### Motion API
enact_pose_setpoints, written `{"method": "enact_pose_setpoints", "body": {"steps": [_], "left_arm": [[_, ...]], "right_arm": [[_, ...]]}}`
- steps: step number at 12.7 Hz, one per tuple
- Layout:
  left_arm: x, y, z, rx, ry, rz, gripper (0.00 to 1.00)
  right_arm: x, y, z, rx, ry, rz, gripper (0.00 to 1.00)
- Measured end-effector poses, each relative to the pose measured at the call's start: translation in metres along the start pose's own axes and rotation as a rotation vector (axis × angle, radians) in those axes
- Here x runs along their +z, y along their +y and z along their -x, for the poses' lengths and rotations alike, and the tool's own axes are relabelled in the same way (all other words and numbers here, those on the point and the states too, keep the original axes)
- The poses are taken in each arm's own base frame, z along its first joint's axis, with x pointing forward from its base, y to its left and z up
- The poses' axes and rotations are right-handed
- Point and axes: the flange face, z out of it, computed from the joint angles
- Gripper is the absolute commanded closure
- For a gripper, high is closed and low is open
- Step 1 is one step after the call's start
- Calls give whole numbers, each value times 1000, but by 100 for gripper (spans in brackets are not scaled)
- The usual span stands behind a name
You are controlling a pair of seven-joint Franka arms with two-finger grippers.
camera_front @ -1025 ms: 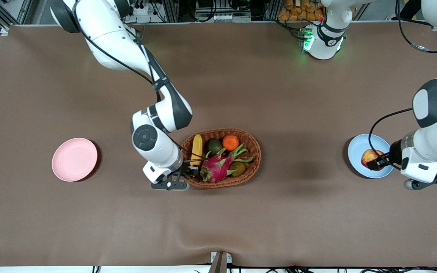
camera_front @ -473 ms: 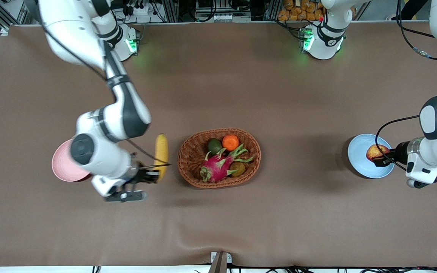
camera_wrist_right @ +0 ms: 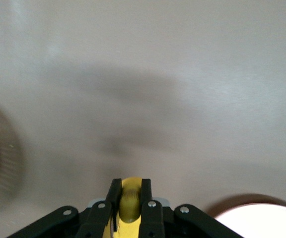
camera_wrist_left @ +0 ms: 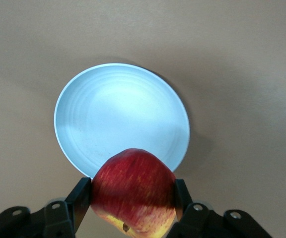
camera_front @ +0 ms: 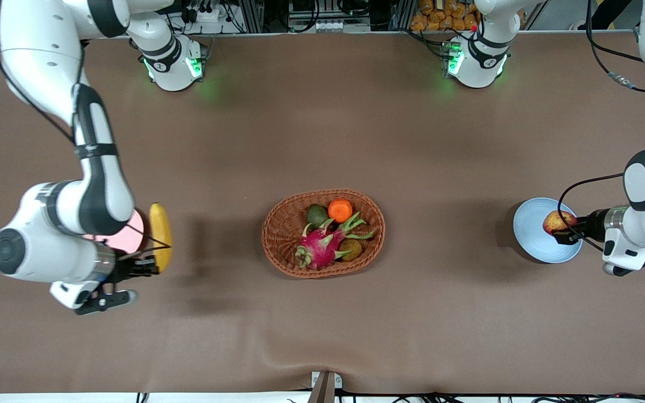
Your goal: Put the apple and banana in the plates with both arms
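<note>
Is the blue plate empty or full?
Empty. The blue plate is bare; the left hand holds the apple above its edge.

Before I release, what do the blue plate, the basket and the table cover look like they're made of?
Blue plate: probably plastic, smooth with a soft sheen and faint concentric rings, thin even rim.
Basket: woven wicker or rattan by its ribbed brown weave; could be an imitation.
Table cover: matte brown sheet, likely cloth or vinyl, though it lies flat and smooth.
</note>
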Motion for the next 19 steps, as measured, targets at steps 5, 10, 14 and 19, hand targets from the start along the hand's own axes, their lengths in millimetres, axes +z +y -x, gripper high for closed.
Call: {"method": "enact_pose_setpoints", "body": {"steps": [5, 10, 14, 19], "left_arm": [[45, -29, -23, -10, -39, 21, 100], [55, -23, -23, -2, -52, 22, 100], [58, -22, -23, 0, -58, 20, 100], [74, -17, -20, 8, -98, 8, 100]], "right_arm": [[3, 108, 44, -213, -29, -32, 94], [25, 131, 65, -302, -63, -71, 0], [27, 109, 59, -308, -85, -93, 0], [-9, 51, 57, -211, -79, -57, 0]]}}
